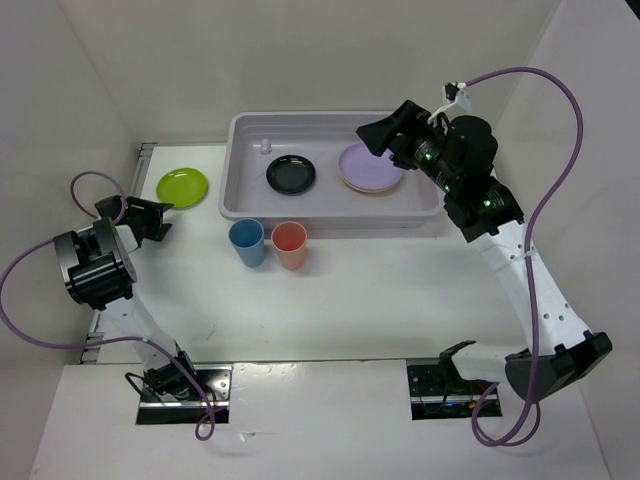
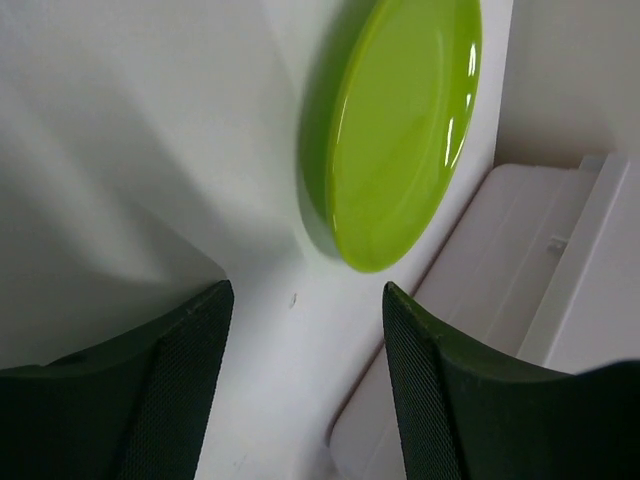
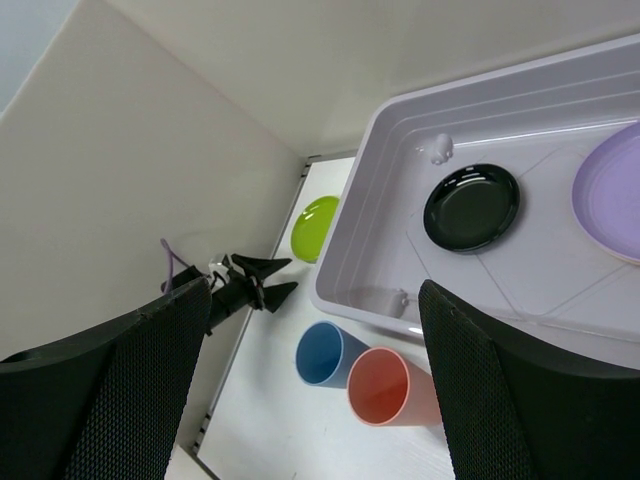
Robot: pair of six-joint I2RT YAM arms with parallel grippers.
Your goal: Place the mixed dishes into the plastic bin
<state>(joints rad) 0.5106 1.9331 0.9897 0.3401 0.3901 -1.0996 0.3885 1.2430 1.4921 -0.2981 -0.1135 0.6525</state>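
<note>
Lime-green plate (image 2: 400, 130): light, stiff, glossy, probably slippery; pinch the near rim
Left end effector (image 2: 305, 300): spread wide, empty
Right end effector (image 3: 315, 300): spread wide, empty

1. Plastic bin (image 1: 330, 213) is showing translucent whitish-grey with a faint lilac cast.
2. Black round dish (image 1: 291, 174) is gleaming glossy black, unpatterned.
3. Lavender plate (image 1: 368, 165) is showing pale purple. The orange-yellow plate (image 1: 375, 190) is peeking out beneath it as a thin peach sliver.
4. Lime-green plate (image 1: 182, 187) is shining bright yellow-green, with white glare streaks in the left wrist view.
5. Blue cup (image 1: 247, 242) is reading mid-blue. The coral-pink cup (image 1: 290, 245) is reading salmon.
6. Counter (image 1: 380, 290) is showing plain white.
7. Left pincer (image 2: 305, 300) and right pincer (image 3: 312, 290) are showing matt black with a fine mesh-like grain.
8. Cables (image 1: 560, 110) are showing dull purple.
</note>
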